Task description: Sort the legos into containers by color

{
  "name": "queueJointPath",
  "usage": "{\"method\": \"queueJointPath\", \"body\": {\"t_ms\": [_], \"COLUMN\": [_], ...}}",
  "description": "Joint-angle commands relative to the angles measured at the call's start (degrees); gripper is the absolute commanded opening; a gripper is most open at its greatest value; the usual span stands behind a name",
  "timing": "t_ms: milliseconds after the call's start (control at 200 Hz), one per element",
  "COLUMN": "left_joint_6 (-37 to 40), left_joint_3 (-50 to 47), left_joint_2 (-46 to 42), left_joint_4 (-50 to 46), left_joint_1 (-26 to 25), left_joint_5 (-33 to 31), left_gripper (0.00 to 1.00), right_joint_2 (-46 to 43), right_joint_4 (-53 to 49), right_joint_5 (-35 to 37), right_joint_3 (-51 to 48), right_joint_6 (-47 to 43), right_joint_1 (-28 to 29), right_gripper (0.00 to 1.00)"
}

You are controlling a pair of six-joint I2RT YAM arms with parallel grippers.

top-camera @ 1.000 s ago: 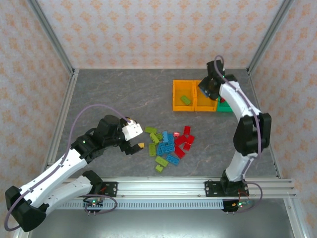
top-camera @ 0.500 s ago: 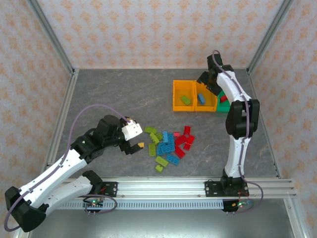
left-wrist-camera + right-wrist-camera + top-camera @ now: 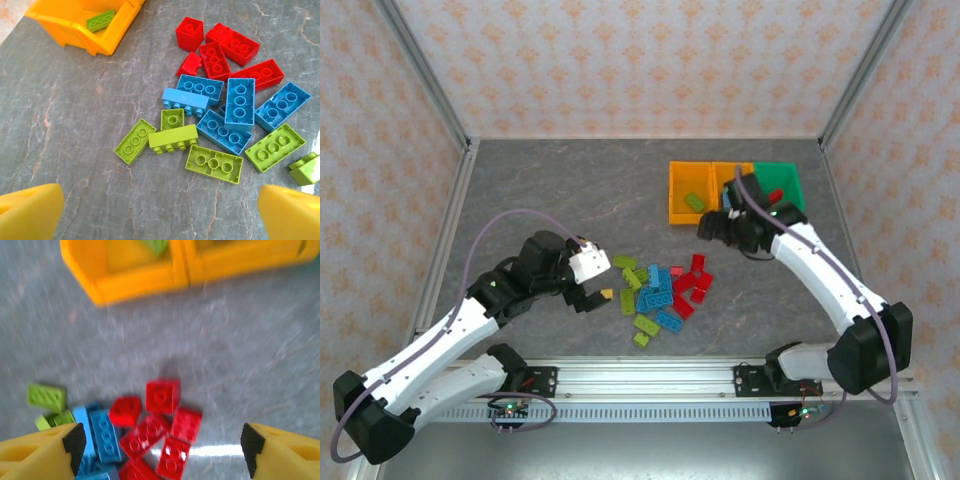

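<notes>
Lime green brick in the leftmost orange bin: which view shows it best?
Left wrist: the lime green studded plastic brick sits sharp in the orange plastic bin. Top external shows it tiny; right wrist, blurred and cropped.

This was a robot test cell in a lab: a grey stone-look table (image 3: pixel 560 190) stood boxed in by bare aluminium posts (image 3: pixel 425 70) that carried flat panels (image 3: pixel 640 60) printed with a repeating peach wallpaper pattern. A left arm (image 3: pixel 450 330) and a right arm (image 3: pixel 820 270), both white and black, were bolted to an extruded aluminium rail (image 3: pixel 650 378) along the near edge, with purple cables (image 3: pixel 510 213) looping loose from them. The table held a staged set of goods, a heap of legos (image 3: pixel 660 290) and three small plastic containers (image 3: pixel 673 200).
</notes>
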Motion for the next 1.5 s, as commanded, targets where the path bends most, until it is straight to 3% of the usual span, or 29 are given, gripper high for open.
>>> {"method": "queueJointPath", "body": {"t_ms": [0, 365, 535, 661, 901, 1011, 1151, 1291, 1496], "left_joint_6": [1.2, 1.2, 1.2, 1.4, 1.6, 1.5, 1.4, 2.0, 2.4], "left_joint_3": [-0.2, -0.2, -0.3, -0.4, -0.4, -0.4, -0.2, 0.3, -0.3], "left_joint_2": [0.7, 0.8, 0.8, 0.4, 0.2, 0.2, 0.2, 0.1, -1.7], "left_joint_4": [1.1, 0.3, 0.3, 0.1, 0.6, 0.8, 1.0, 0.6, 0.3], "left_joint_1": [0.4, 0.3, 0.3, 0.3, 0.3, 0.3, 0.3, 0.4, 0.5], "left_joint_5": [2.2, 0.8, 0.8, 1.4, 1.7, 0.9, -0.1, -1.7, -4.8], "left_gripper": [1.00, 1.00, 1.00, 1.00, 1.00, 1.00, 1.00, 1.00, 1.00], "right_joint_2": [3.6, 17.4, 22.2, 20.8, 9.4, 3.3, 2.2, 16.1, 36.7], "right_joint_4": [1.7, 10.5, 10.8, 11.3, 9.2, 8.7, 11.7, 9.9, 4.5], "right_joint_5": [0.2, -1.3, 2.0, 4.0, 11.9, 15.3, 13.0, 8.7, 6.8], "right_joint_3": [-4.1, -3.0, -1.5, -2.3, -4.7, -3.8, -0.1, 12.8, 31.9], "right_joint_6": [0.4, 1.8, 3.0, 4.1, 6.6, 6.5, 4.3, 0.6, 0.4], "right_joint_1": [3.0, 4.6, 4.7, 4.7, 3.9, -1.6, -15.5, -25.3, -29.9], "right_gripper": [0.83, 0.71, 0.52, 0.33, 0.25, 0.24, 0.24, 0.24, 0.29]}}
